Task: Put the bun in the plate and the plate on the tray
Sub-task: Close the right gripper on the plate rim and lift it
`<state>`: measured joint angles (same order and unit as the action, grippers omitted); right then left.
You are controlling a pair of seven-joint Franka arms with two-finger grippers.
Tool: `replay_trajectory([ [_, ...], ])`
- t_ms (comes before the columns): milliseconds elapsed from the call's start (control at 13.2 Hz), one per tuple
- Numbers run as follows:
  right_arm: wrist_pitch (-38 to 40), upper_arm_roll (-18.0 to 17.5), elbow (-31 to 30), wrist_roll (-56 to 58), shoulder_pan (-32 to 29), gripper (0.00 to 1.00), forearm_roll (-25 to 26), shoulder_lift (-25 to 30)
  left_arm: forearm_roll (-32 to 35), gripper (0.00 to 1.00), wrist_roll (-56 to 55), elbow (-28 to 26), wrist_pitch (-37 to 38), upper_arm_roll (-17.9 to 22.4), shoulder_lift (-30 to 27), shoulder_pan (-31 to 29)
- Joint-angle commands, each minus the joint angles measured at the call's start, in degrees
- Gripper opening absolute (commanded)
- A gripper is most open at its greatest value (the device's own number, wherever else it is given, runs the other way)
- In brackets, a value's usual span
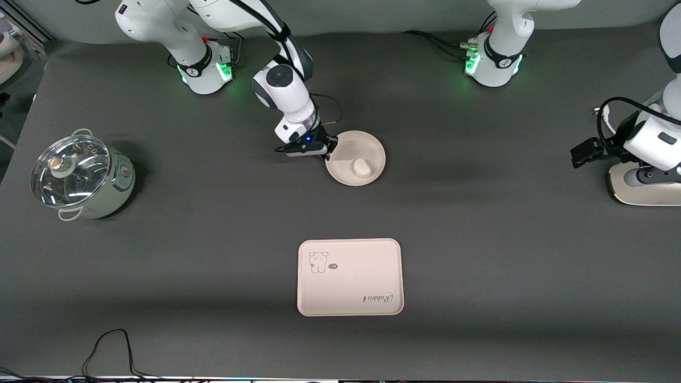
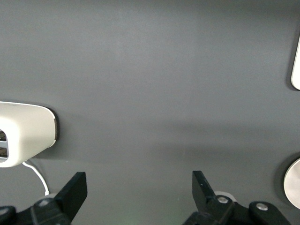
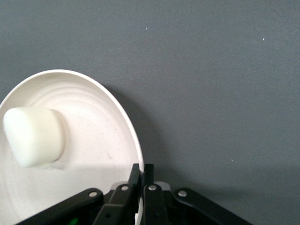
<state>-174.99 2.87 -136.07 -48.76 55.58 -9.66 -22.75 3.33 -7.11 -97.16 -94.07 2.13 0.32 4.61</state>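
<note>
Bun: already lying in plate.
Right claw: pinching plate rim at 9 o'clock.
Left claw: waiting, spread wide, holding nothing.
Tray: awaiting plate.

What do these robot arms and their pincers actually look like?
Both arms are glossy white with rounded segments, dark grey joint bands and green lights glowing at their bases. Black cables run along them. The right gripper is black, with a small blue light on its wrist and two slim fingers. The left gripper is black too, with two flat fingers and silver screws.
</note>
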Motion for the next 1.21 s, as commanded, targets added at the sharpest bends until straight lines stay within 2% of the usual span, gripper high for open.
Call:
replay_trajectory([
  [0,1.4,0.38,-0.08,0.06,-0.55,0.0,-0.98,2.17,-0.08,1.0,0.78,-0.22,0.73,0.24,-0.76,0.48],
  [227,10.25,0.21,0.19,2.69,-4.41,0.0,-0.89,9.97,-0.08,1.0,0.78,-0.22,0.73,0.24,-0.67,0.48],
  [378,12.91,0.29,0.27,2.88,-5.65,0.0,-0.98,15.34,-0.08,1.0,0.78,-0.22,0.82,0.16,-0.67,0.49],
  [604,14.06,0.29,0.62,2.88,-6.53,0.0,-1.42,18.88,-0.08,1.0,0.78,-0.22,0.73,0.16,-0.67,0.57],
  [756,14.06,0.47,3.34,2.97,-7.15,0.0,-3.35,17.4,-0.08,1.0,0.78,-0.22,0.73,0.16,-0.67,0.57],
  [907,14.06,0.56,8.59,3.06,-8.99,0.0,-3.35,12.84,-0.08,1.0,0.78,-0.13,0.73,0.16,-0.67,0.48],
  [1133,15.8,0.64,21.58,4.54,-13.2,0.0,-3.35,2.22,-0.08,1.0,0.78,-0.13,0.73,0.16,-0.67,0.48],
])
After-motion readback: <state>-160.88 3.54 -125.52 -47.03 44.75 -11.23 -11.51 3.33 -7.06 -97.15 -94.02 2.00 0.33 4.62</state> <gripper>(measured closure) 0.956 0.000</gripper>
